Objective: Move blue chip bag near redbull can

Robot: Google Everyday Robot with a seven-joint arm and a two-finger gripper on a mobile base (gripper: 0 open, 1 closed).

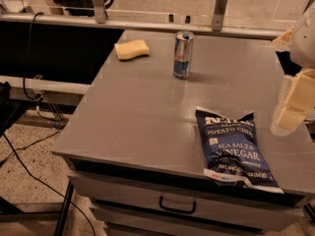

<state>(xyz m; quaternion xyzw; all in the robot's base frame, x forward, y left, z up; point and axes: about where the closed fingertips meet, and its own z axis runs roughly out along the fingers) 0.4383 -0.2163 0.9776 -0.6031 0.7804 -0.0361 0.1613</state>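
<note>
Crinkly navy potato chip bag point(234, 149) is lying flat lower right, by grey table's point(138, 112) front edge | cream gripper point(288, 119) is hovering at right edge, clear of bag, open | slim silver-and-blue redbull can point(183, 54) is standing upper centre, well apart from bag | yellow sponge point(132, 49) is lying left of can

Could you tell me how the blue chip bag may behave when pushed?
The blue chip bag looks crinkly, so probably light and floppy; lying flat, it should slide, not roll. The hand hovers beside it, not touching.
</note>
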